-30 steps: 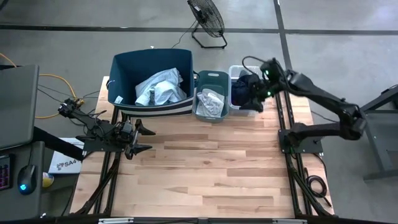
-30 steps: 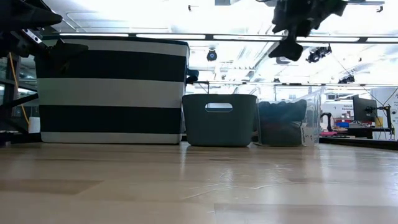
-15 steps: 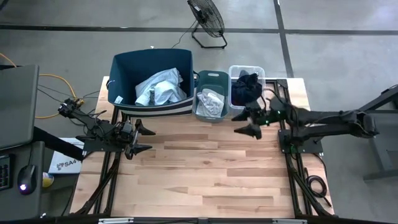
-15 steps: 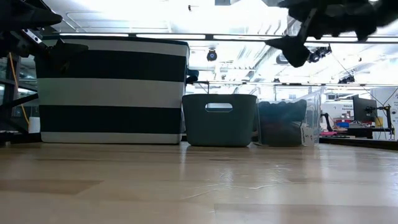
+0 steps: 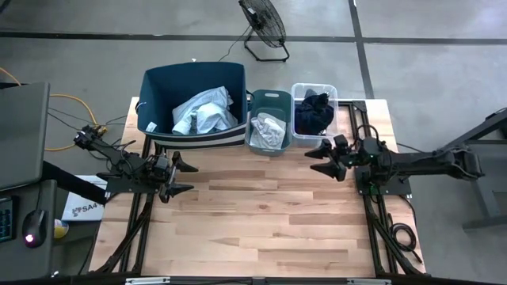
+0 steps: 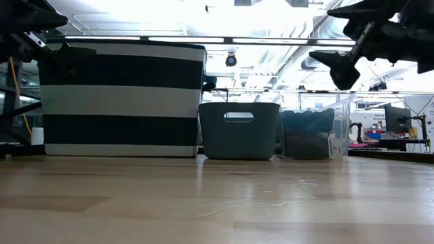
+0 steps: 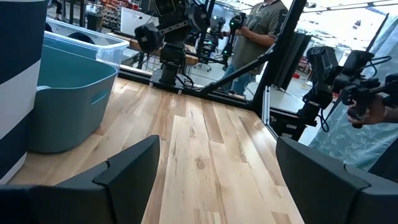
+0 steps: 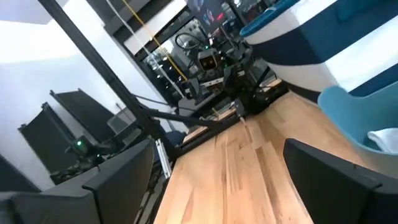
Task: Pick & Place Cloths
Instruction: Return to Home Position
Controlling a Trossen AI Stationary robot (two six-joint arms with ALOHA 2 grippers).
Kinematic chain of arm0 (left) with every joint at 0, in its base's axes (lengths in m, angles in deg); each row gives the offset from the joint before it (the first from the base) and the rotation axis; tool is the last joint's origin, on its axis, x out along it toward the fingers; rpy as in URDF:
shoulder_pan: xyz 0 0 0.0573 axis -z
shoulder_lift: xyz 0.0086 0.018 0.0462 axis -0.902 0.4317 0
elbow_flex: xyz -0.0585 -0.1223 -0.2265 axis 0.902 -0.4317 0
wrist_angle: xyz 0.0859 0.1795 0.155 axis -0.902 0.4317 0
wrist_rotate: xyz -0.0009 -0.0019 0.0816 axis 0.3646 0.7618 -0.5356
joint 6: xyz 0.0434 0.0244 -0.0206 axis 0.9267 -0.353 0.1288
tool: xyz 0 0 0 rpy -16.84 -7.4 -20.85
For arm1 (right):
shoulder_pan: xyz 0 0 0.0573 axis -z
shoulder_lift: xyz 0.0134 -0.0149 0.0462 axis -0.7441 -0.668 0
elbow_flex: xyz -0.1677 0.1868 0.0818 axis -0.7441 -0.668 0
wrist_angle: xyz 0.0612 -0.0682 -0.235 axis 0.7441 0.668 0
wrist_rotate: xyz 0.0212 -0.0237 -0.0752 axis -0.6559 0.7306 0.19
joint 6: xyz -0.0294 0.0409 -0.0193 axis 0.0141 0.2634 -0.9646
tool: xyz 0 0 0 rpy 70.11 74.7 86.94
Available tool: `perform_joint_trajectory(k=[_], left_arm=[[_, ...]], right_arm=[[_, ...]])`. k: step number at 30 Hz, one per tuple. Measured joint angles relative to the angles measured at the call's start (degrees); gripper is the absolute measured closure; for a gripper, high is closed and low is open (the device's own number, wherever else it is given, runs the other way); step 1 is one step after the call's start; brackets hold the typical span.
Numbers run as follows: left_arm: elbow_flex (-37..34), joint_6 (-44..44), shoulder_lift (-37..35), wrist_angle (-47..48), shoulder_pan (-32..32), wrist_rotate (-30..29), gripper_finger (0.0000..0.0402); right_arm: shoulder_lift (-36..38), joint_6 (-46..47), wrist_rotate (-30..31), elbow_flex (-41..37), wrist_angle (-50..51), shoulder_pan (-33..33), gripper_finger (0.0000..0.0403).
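The cloths lie in three bins along the table's far edge. A pale blue-white shirt (image 5: 202,115) is in the big striped bin (image 5: 158,87), grey-white cloths (image 5: 269,129) in the teal bin (image 5: 271,96), and a dark navy cloth (image 5: 314,113) in the clear bin (image 5: 331,91). My right gripper (image 5: 323,161) hovers open and level, just near of the clear bin, holding nothing; it also shows in the low view (image 6: 347,37). My left gripper (image 5: 184,176) waits open at the table's left, below the striped bin.
Bare wooden tabletop (image 5: 261,214) stretches from the bins to the near edge. The arms' frames stand at the left side (image 5: 135,214) and the right side (image 5: 380,214). A fan (image 5: 264,28) stands on the floor behind. People (image 7: 261,25) stand in the room beyond the table.
My right gripper has left the space over the clear bin. It has come down and toward the near edge, tipping from pointing down to level, and has stayed open. The dark cloth stays in the clear bin.
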Motion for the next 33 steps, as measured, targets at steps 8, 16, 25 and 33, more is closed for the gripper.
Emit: perform_joint_trajectory(k=[8, 16, 25, 33], left_arm=[[0.00, 0.02, -0.01, 0.01, 0.00, 0.00, 0.0086], [0.00, 0.00, 0.00, 0.01, 0.00, 0.00, 0.0086], [0.00, 0.02, 0.00, 0.00, 0.01, 0.02, 0.0086], [0.00, 0.02, 0.02, 0.01, 0.00, 0.00, 0.0086]], right_arm=[[4.16, -0.92, 5.72, -2.18, -0.39, -3.85, 0.0050], [4.74, -4.84, 10.85, -2.80, 0.89, -9.39, 0.0050], [7.51, -4.10, 5.37, -2.82, 6.83, -7.23, 0.0050], [10.38, -4.30, 4.71, -2.82, 8.45, -7.05, 0.0050]])
